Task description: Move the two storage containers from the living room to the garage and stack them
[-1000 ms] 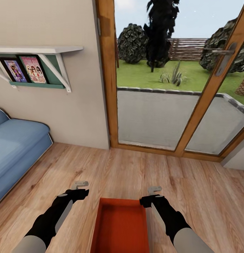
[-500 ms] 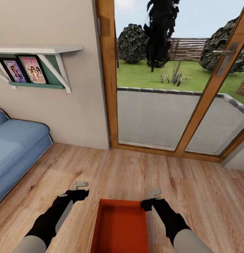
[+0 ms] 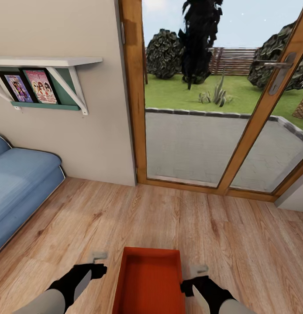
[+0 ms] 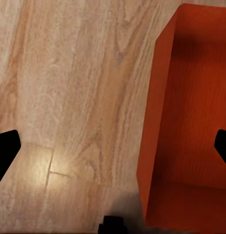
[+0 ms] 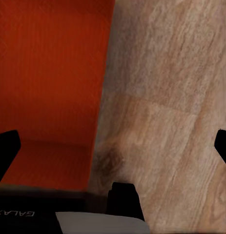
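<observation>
Black forearms, grey upper sleeves, black fingers (image 3: pixel 99 255), "GALAXEA" lettering.

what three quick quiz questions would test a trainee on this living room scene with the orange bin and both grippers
1. True or false: the storage container sits on the light wood plank floor, between the two arms.
2. Multiple choice: what lies at the left edge of the head view? A) a red car B) a blue sofa C) a brick fireplace
3. Fill in: both the left gripper and the right gripper are ___, holding nothing.

Key:
1. True; one arm is on each side of it.
2. B; it stands below the wall shelf.
3. Open; in each wrist view the fingertips are far apart, with the container's wall between them.
</observation>
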